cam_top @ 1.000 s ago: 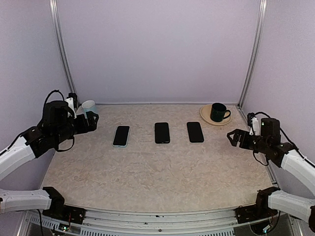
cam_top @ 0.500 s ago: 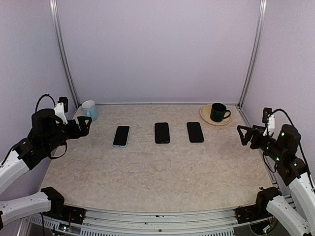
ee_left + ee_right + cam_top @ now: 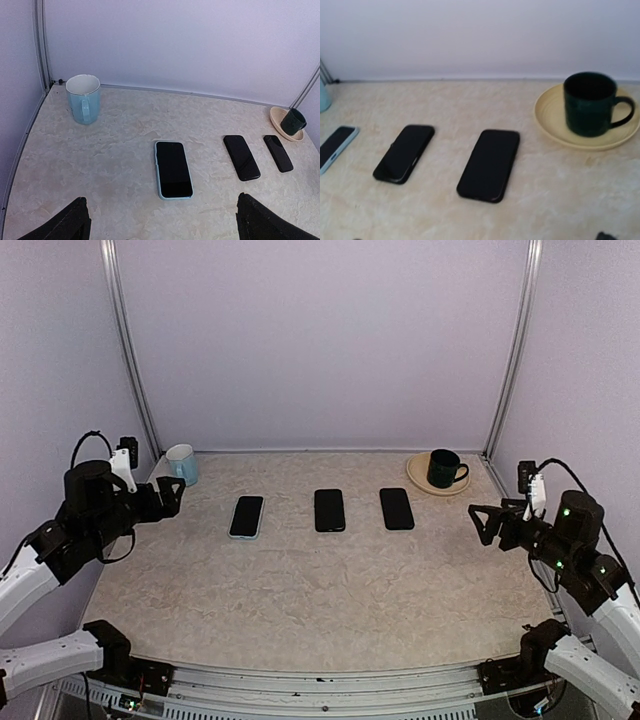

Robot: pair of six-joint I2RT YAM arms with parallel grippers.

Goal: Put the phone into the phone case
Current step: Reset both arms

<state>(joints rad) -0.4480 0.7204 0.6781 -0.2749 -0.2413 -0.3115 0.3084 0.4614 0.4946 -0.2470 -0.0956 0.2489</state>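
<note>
With three dark slabs in a row mid-frame, the risk is grabbing the wrong one: the left phone [image 3: 246, 516] has a light blue rim, maybe already cased. Left gripper [image 3: 168, 496] and right gripper [image 3: 487, 523] both hang open, empty

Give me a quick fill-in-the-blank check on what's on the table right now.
1. The dark green mug stands on a yellow ____.
2. The number of flat phone-shaped things lying in a row on the table is ____.
3. The one with a light blue rim lies nearest the ____ arm's pincer.
4. The light blue mug stands in the far ____ corner.

Missing words: saucer; three; left; left
</note>
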